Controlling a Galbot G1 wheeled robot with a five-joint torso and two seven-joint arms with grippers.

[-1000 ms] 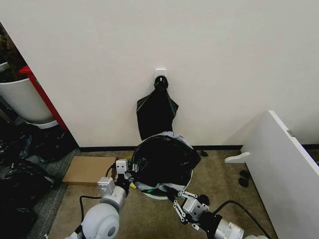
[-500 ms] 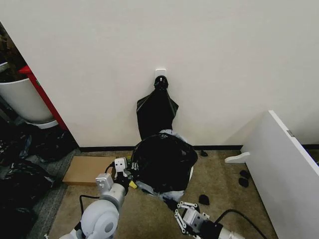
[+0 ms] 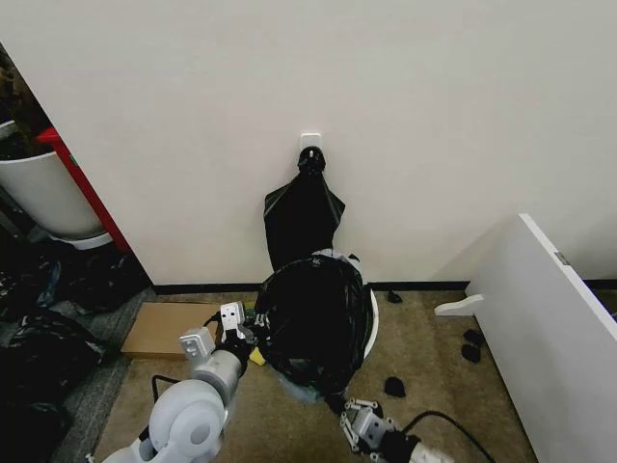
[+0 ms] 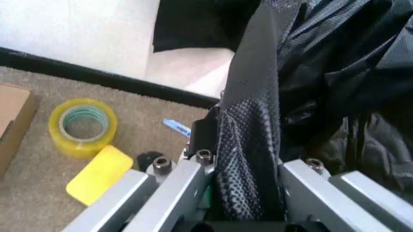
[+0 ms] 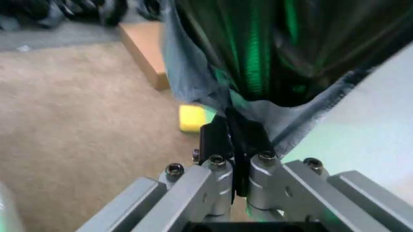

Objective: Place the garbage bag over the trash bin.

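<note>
**Bag draped on bin, both grippers clamped on film**

Garbage bag (image 3: 315, 318) draped over trash bin (image 3: 372, 323) at foot of far wall; black film covering top and near side, white rim exposed along right edge only. Loose grey-black skirt of bag held up off carpet at near side.

Left gripper (image 3: 238, 333) at left flank of bin, well above carpet. Left wrist view: jaws drawn together on a fold of bag (image 4: 248, 159), film bunched between metal fingers (image 4: 193, 145).

Right gripper (image 3: 339, 400) low at near side of bin. Right wrist view: black pads (image 5: 213, 140) pinched tight on thin hem of bag (image 5: 258, 63), hem stretched taut from pads.

Yellow tape roll (image 4: 82, 126) and yellow block (image 4: 100, 174) on carpet left of bin, near left gripper. Cardboard box (image 3: 170, 329) flat on floor farther left. Black bag (image 3: 302, 220) hanging from white hook (image 3: 310, 143) on wall directly behind bin.
</note>
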